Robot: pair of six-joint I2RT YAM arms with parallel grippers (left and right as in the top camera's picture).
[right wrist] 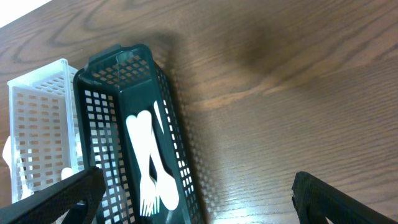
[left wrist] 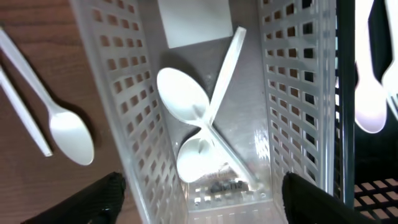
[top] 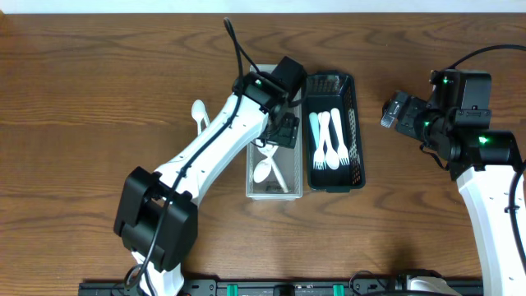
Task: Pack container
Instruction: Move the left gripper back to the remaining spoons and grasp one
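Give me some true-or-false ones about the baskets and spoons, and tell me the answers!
1. Two spoons lie crossed in the white basket. True.
2. The dark basket is empty. False: it holds forks.
3. A spoon lies on the table, outside both baskets. True.
4. The right arm has a fork in its jaws. False: its jaws are open and empty.
5. The left arm reaches over the dark basket. False: its jaws hang open over the white basket.
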